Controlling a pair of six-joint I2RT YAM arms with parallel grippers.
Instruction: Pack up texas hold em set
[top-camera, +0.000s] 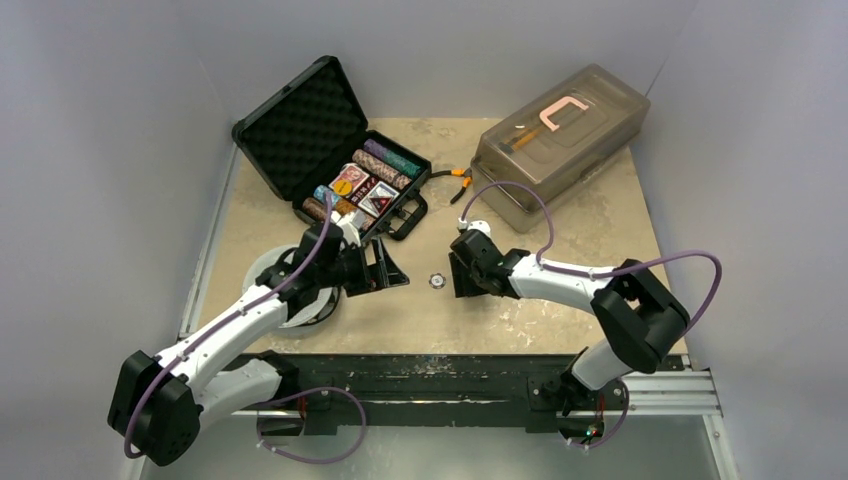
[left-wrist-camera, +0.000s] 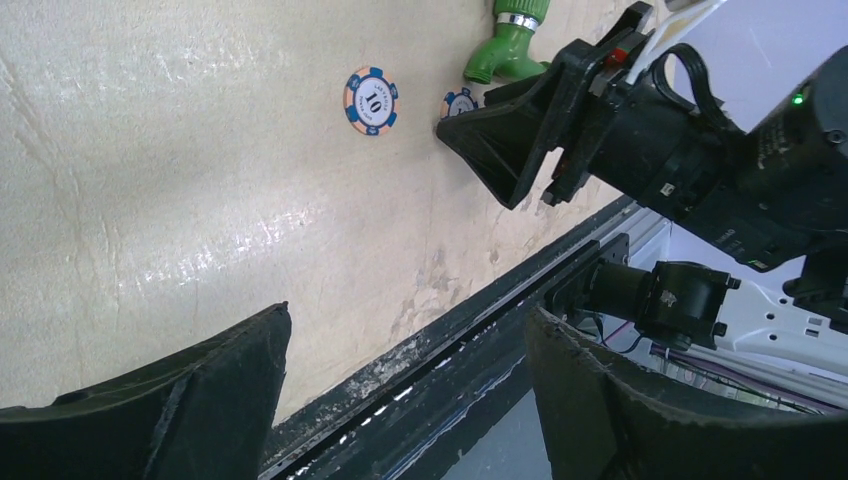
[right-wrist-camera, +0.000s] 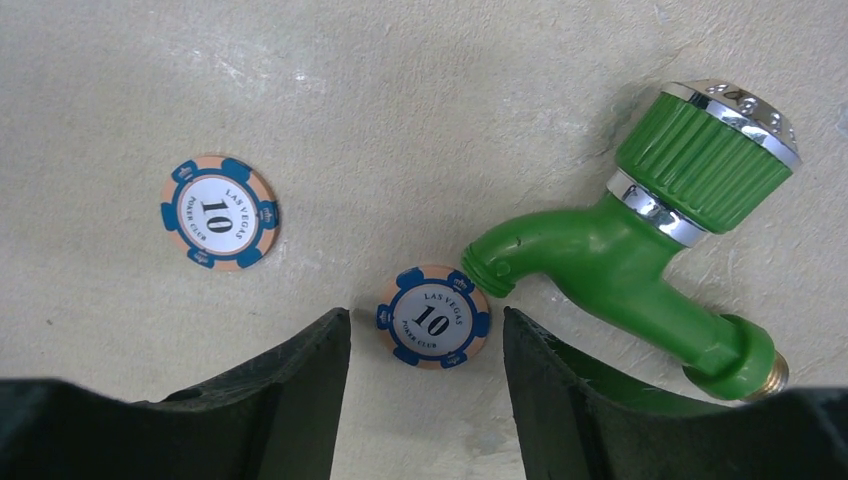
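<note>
The black case stands open at the back left, foam lid up, with rows of chips and card decks inside. Two loose blue-and-peach "10" chips lie on the table. One chip lies just ahead of the tips of my right gripper, which is open, low over the table and empty. The other chip lies to its left and also shows in the top view. My left gripper is open and empty beside the case's front. In its wrist view the left gripper points at the table's near edge.
A green toy faucet lies touching the nearer chip, against my right finger. A large translucent grey box stands at the back right, with orange-handled pliers beside it. A white round object lies under my left arm.
</note>
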